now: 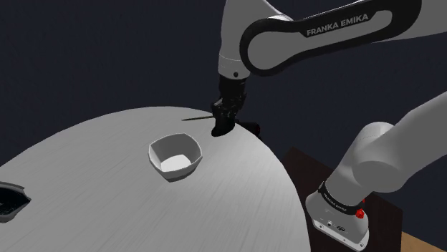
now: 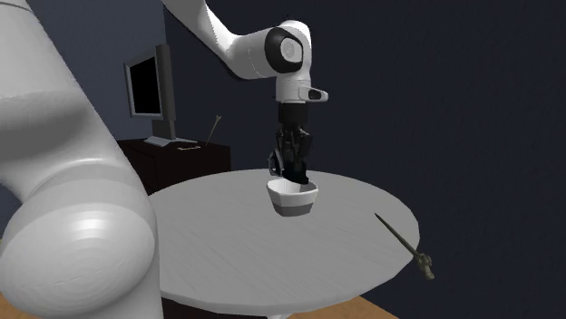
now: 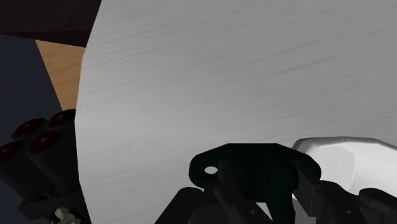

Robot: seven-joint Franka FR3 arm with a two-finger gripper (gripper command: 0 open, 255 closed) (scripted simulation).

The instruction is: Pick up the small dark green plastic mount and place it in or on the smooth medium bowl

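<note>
A small, very dark mount (image 3: 245,167) with a round hole in one ear sits clasped between my gripper's (image 3: 253,202) black fingers. In the shoulder view the gripper (image 1: 226,120) points down at the table's far side, shut on the mount (image 1: 221,129), which hangs in the air, higher than the bowl's rim. The white faceted bowl (image 1: 174,156) stands upright a short way toward the shoulder view's left and nearer the camera. In the second exterior view the gripper (image 2: 290,165) is just behind the bowl (image 2: 292,198). Beside the mount, the bowl's rim (image 3: 343,153) shows close by.
The round grey table (image 1: 107,200) carries a thin dark rod (image 2: 399,238) at its edge and a dark object (image 1: 10,200) at the shoulder view's left. A dark cabinet (image 1: 301,166) stands beside the table; a monitor (image 2: 150,91) sits on another cabinet.
</note>
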